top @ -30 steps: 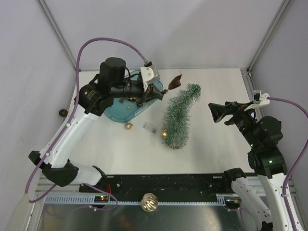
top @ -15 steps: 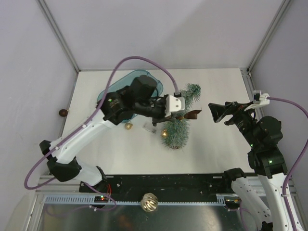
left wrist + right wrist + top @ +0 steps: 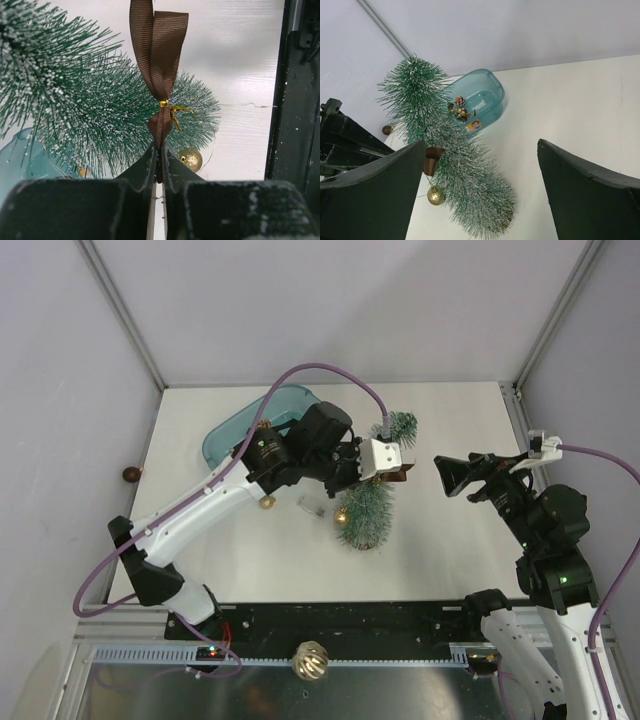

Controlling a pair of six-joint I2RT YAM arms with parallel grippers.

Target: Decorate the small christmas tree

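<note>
The small christmas tree [image 3: 368, 502] stands on the white table; it also shows in the right wrist view [image 3: 465, 175] and the left wrist view [image 3: 70, 95]. My left gripper [image 3: 392, 476] is shut on a brown ribbon bow [image 3: 159, 50] with a gold tie, held just above the tree's middle; the bow also shows in the right wrist view [image 3: 433, 159]. A gold bauble [image 3: 342, 519] rests against the tree's near-left side. My right gripper [image 3: 452, 476] is open and empty, to the right of the tree.
The teal tub [image 3: 235, 430] stands at the back left with pine-cone ornaments [image 3: 460, 106] inside. A gold bauble [image 3: 267, 502] and a small clear piece [image 3: 312, 506] lie left of the tree. A dark bauble [image 3: 131, 474] sits beyond the left edge. A glittery ball [image 3: 311, 660] rests on the near rail.
My left arm has moved down and slightly rightward, carrying the brown ribbon bow over the tree. The right arm has hardly moved.
</note>
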